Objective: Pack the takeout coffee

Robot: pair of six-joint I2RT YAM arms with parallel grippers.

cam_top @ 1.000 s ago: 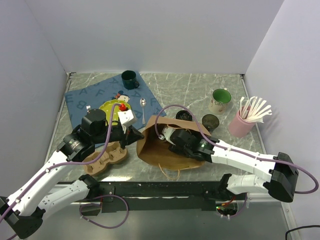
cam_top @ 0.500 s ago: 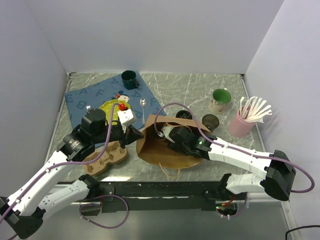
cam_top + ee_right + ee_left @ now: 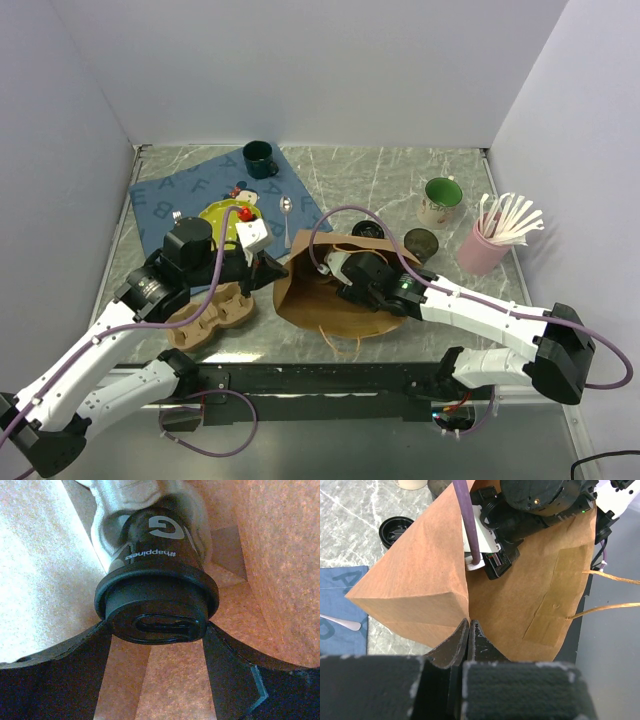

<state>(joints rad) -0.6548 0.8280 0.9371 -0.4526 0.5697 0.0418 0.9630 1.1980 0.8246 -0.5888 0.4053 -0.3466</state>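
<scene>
The brown paper bag [image 3: 330, 312] stands upright with its mouth facing up. My left gripper [image 3: 272, 268] is shut on the bag's rim [image 3: 469, 622] and holds the mouth open. My right gripper [image 3: 343, 272] reaches inside the bag; in the left wrist view only its wrist [image 3: 495, 555] shows. In the right wrist view the takeout coffee [image 3: 157, 575], dark with a round black lid, sits between the fingertips [image 3: 102, 635] of my right gripper [image 3: 157, 630]. They press on the lid's sides, with the bag's walls [image 3: 280, 555] all around.
A cardboard cup carrier [image 3: 210, 315] lies left of the bag. A loose black lid [image 3: 368, 230] and an open dark cup [image 3: 420, 242] sit behind it. Farther off are a green plate [image 3: 225, 215], a dark green mug [image 3: 259, 157], a white mug [image 3: 440, 202] and a pink utensil holder [image 3: 480, 248].
My right gripper has shifted slightly inside the bag with the cup. The left gripper keeps its hold on the bag's rim and has not moved.
</scene>
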